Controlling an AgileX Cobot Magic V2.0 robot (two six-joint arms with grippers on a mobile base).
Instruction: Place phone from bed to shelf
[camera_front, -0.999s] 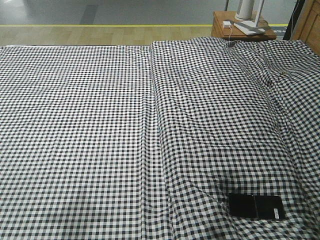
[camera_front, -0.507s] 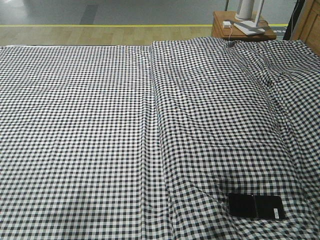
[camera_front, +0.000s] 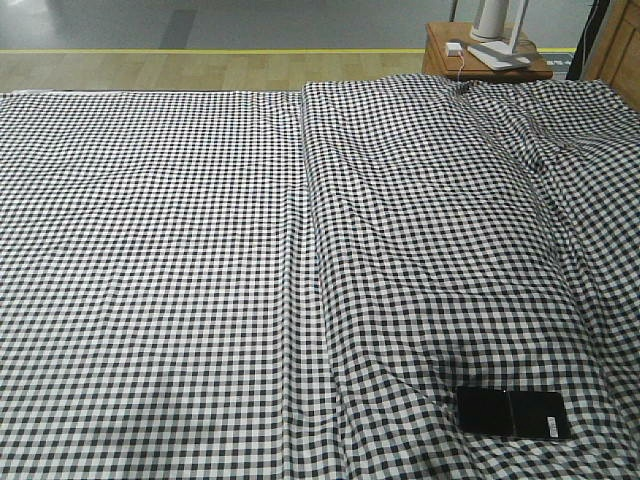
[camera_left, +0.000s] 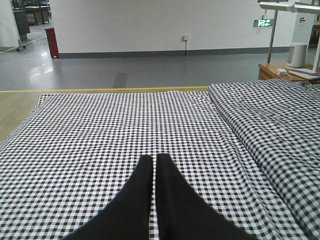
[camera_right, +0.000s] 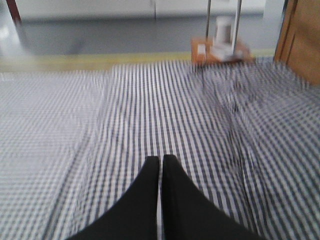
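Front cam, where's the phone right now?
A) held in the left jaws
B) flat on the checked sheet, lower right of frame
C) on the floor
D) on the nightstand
B: the phone lies flat on the bed at the lower right of the front view. The left gripper and right gripper both show jaws pressed together with nothing between them.
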